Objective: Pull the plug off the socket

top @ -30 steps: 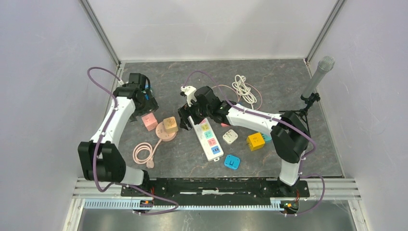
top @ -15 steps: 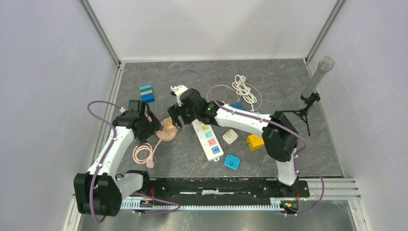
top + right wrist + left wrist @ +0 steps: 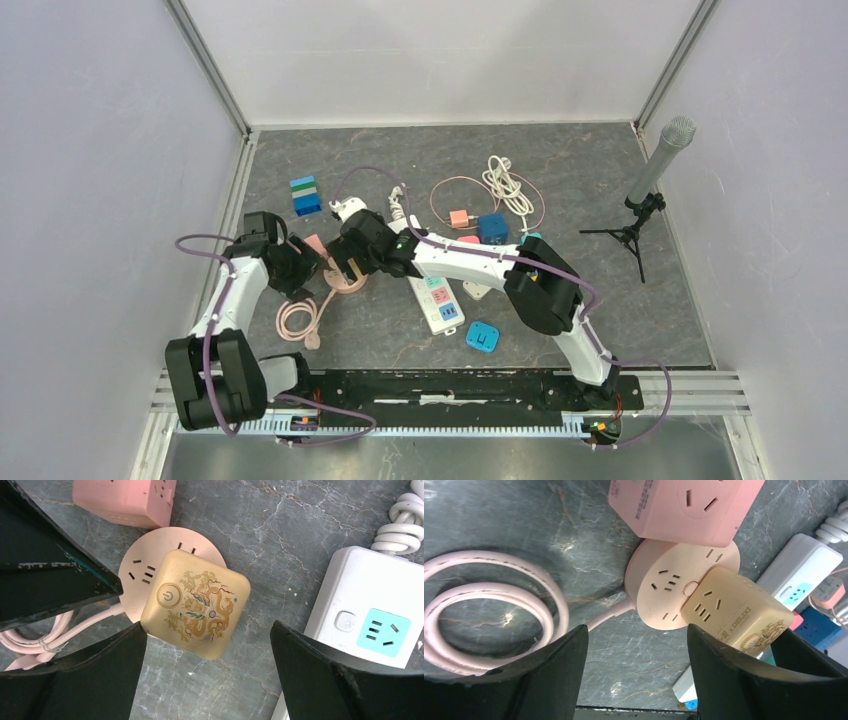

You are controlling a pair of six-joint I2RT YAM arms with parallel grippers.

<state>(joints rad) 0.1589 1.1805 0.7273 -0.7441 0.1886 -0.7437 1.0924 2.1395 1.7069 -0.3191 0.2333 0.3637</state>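
Your right end effector (image 3: 207, 630) spread wide astride the cream cube plug (image 3: 195, 602), plug seated on the round pink socket (image 3: 135, 567) on your bench (image 3: 560, 160), left end effector (image 3: 636, 630) apart, near the socket

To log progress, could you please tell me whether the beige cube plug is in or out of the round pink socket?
In: the beige cube plug sits flush on the round pink socket.

White power strip (image 3: 443, 305), pink cube adapter (image 3: 684, 505), blue cube (image 3: 483, 336), microphone on stand (image 3: 662, 155)
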